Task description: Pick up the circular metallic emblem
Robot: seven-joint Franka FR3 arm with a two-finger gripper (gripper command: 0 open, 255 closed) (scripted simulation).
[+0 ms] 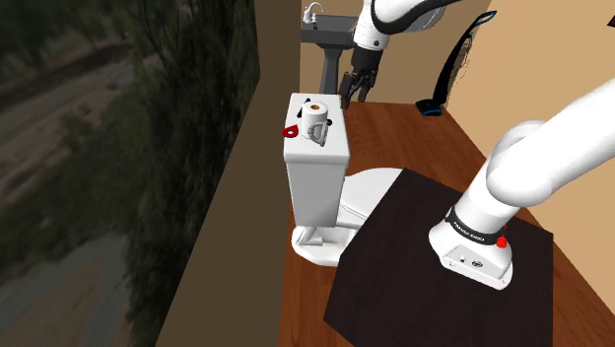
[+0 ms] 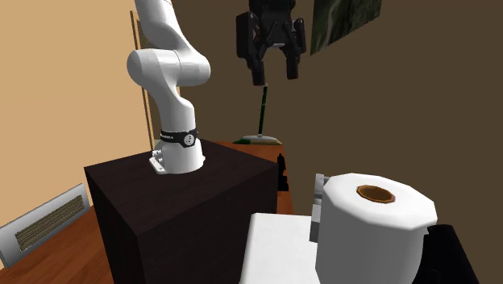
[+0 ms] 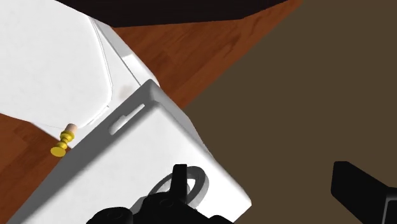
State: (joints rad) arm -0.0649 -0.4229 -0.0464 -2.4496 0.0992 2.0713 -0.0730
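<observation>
**Pincer wide and empty above the toilet tank**

Closest to you in the second exterior view is a white toilet paper roll (image 2: 375, 222). It stands upright on the lid of the white toilet tank (image 2: 278, 246). The circular emblem (image 1: 326, 133) sits on that same lid, a small dark and grey ringed piece just beside the roll. In the second exterior view the roll hides most of it. A small red object (image 1: 291, 130) lies at the lid's edge, on the shoulder view's left of the roll. Your pincer (image 2: 276, 77) hangs in the air above and beyond the tank. Its fingers are spread wide with nothing between them, well apart from the emblem. The arm rises from a dark box stand (image 2: 173, 210) on the wooden floor (image 1: 414, 138). A grey pedestal sink (image 1: 327, 34) stands past the tank.
</observation>
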